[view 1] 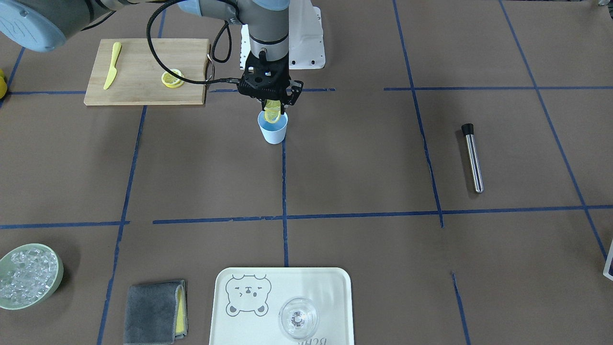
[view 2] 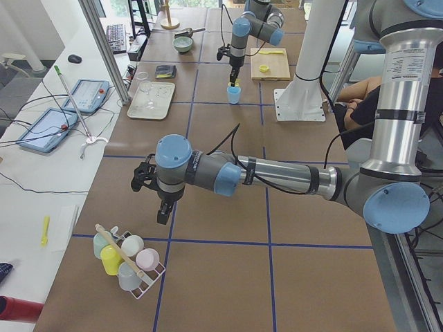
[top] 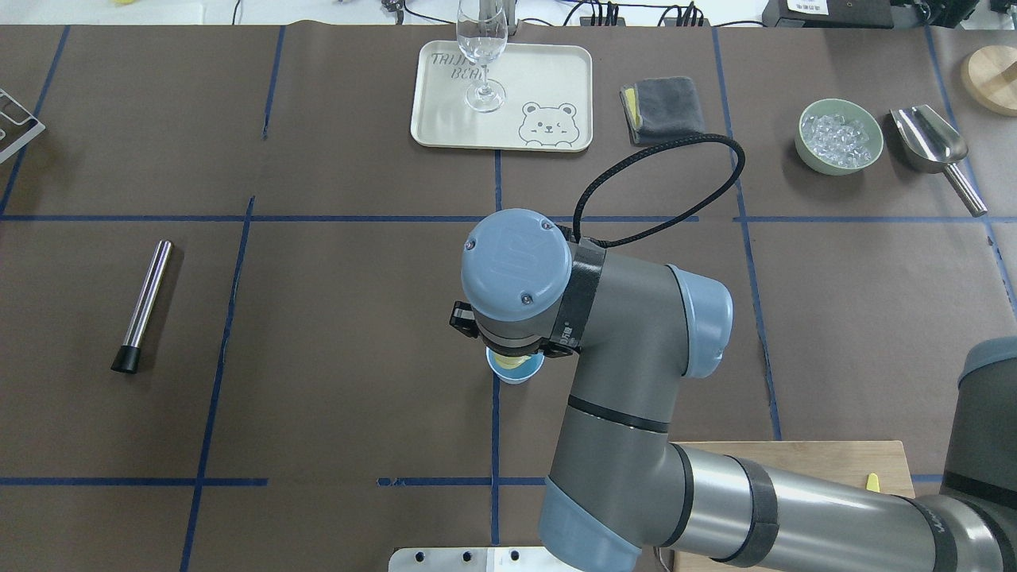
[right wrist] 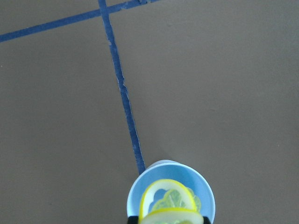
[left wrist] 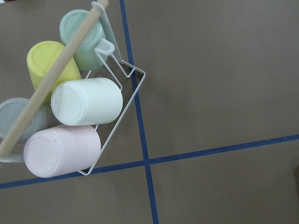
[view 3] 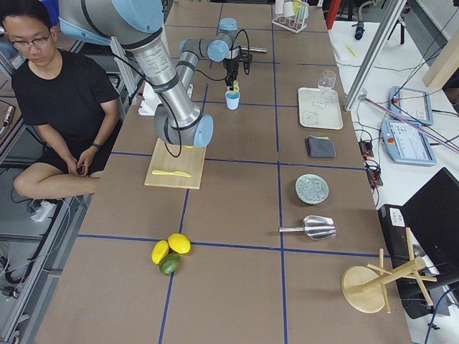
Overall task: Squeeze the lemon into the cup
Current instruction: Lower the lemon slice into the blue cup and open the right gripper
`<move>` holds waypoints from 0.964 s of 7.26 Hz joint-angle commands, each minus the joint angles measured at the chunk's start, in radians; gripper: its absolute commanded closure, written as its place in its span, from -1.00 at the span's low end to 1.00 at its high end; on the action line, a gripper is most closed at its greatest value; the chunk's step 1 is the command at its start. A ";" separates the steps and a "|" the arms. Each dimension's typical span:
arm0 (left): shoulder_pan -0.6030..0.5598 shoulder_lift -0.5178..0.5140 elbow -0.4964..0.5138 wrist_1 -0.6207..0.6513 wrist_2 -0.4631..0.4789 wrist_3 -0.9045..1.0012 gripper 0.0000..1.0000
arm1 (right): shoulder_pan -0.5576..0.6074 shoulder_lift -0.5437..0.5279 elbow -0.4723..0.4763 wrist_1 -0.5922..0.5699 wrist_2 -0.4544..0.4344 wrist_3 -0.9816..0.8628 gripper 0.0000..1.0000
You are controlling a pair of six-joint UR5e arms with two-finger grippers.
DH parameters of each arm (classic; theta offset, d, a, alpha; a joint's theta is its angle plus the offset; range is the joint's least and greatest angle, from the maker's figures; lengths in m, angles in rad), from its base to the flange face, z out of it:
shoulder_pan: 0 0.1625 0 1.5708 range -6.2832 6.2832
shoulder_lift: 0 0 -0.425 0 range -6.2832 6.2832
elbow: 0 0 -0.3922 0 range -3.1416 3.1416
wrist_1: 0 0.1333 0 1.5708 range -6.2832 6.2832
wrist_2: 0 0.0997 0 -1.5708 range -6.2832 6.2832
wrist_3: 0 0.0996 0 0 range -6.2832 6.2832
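Observation:
My right gripper (view 1: 271, 101) is shut on a lemon slice (view 1: 272, 114) and holds it upright just above the mouth of the light-blue cup (view 1: 273, 130). In the right wrist view the slice (right wrist: 168, 199) looks bent between the fingers, and hangs inside the ring of the cup's rim (right wrist: 133, 198). From overhead the wrist covers most of the cup (top: 518, 375). My left gripper (view 2: 161, 213) shows only in the exterior left view, hanging above a wire rack of cups (view 2: 128, 257). I cannot tell whether it is open or shut.
A wooden cutting board (view 1: 139, 57) behind the cup carries more lemon slices (view 1: 172, 79) and a yellow knife (view 1: 112, 72). A metal rod (view 1: 473, 158), a tray (view 1: 330, 287) with a clear glass (view 1: 298, 317), a grey cloth (view 1: 154, 311) and a bowl of ice (view 1: 28, 275) stand around.

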 commanded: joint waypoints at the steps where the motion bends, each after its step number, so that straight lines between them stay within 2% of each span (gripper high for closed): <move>1: 0.000 0.000 0.000 0.000 0.000 0.000 -1.00 | -0.002 -0.005 0.000 0.002 0.002 0.001 -0.28; 2: 0.000 0.000 0.002 0.000 0.000 0.000 -1.00 | -0.002 -0.005 0.000 0.002 0.000 0.000 -0.51; 3: 0.000 0.000 0.002 0.000 0.000 0.001 -1.00 | 0.001 -0.005 -0.001 0.002 0.000 0.000 -0.65; 5: 0.000 0.000 0.002 0.000 0.000 0.000 -1.00 | 0.004 -0.002 0.000 0.002 0.000 0.000 -0.77; 6: 0.002 -0.002 0.002 0.000 0.000 -0.005 -1.00 | 0.016 -0.001 0.005 0.002 0.003 -0.002 -0.97; 7: 0.015 -0.011 -0.014 -0.005 0.000 -0.056 -1.00 | 0.068 -0.001 0.015 -0.008 0.054 -0.003 -1.00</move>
